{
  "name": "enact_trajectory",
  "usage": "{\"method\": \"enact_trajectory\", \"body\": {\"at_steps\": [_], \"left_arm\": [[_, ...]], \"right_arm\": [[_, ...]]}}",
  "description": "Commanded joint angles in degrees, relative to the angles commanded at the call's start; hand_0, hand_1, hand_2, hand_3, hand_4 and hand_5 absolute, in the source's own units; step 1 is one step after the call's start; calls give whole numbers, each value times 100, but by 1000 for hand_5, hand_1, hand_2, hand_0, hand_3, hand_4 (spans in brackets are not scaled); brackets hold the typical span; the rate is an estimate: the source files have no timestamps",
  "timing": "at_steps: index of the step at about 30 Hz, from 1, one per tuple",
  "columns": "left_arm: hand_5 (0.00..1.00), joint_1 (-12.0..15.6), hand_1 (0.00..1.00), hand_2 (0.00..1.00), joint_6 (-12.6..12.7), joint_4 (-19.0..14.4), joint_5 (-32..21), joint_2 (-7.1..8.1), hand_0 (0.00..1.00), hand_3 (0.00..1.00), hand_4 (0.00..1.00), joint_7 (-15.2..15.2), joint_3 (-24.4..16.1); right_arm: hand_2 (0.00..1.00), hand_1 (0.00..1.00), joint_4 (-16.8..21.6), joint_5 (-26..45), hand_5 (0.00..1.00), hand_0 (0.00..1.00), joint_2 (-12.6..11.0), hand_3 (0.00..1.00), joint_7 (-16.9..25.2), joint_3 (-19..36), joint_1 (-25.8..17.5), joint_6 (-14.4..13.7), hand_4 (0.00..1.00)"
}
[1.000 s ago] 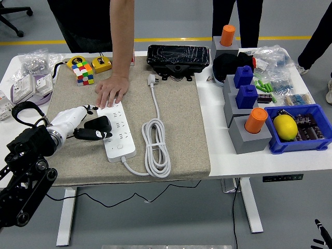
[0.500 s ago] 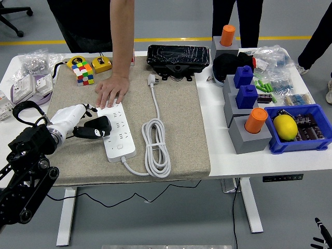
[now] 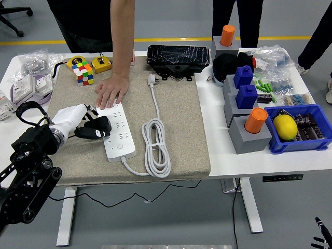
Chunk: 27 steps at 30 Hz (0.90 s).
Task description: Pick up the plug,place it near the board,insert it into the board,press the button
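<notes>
At the left of the mat, the robot's left hand (image 3: 78,120) has its black fingers curled around a black plug (image 3: 97,126), holding it low and level so that it points toward the power strip (image 3: 118,132) just to the hand's right. The plug's front end reaches the strip's near-left edge, over or against the sockets there; whether its pins are already in a socket cannot be told from this height. Holding it sideways and close to the surface looks like the way to line it up with a socket, so my judgement is that the insertion step is in hand and the button press is not yet done.

Just beyond the hand, at the strip's far end, a person's hand (image 3: 111,92) lies flat with fingers spread, pressing the strip down, most likely to keep it from sliding when the plug is pushed. The strip's white cord (image 3: 156,146) is coiled to its right, well clear of the work, with its own white plug lying farther off. All of this sits on a beige mat (image 3: 181,124), which covers this part of the table (image 3: 228,155). The right hand is only a dark tip at the lower right corner.
</notes>
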Motion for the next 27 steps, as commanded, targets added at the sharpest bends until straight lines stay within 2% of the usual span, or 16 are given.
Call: {"method": "enact_trajectory", "body": {"at_steps": [4, 5, 10, 11, 27], "left_arm": [[364, 6, 471, 529, 18, -3, 72, -8, 335, 571, 998, 0, -2], [333, 7, 302, 470, 28, -5, 76, -7, 279, 522, 986, -4, 2], [333, 11, 302, 470, 96, 10, 84, -5, 279, 522, 986, -36, 24], [310, 13, 177, 373, 110, 11, 82, -6, 245, 478, 942, -41, 27], [313, 24, 167, 366, 317, 69, 32, -32, 244, 476, 918, -112, 53]], "right_arm": [[729, 749, 0, 0, 998, 806, 0, 767, 1, -3, -7, 1, 998], [729, 749, 0, -4, 998, 806, -1, 767, -1, 1, -9, 1, 998], [729, 749, 0, 1, 998, 806, -5, 767, -5, -2, -19, -1, 998], [729, 749, 0, 4, 998, 807, -5, 765, -5, -5, -21, -2, 998], [729, 749, 0, 12, 998, 806, -7, 766, -19, -42, -39, 1, 998]]}}
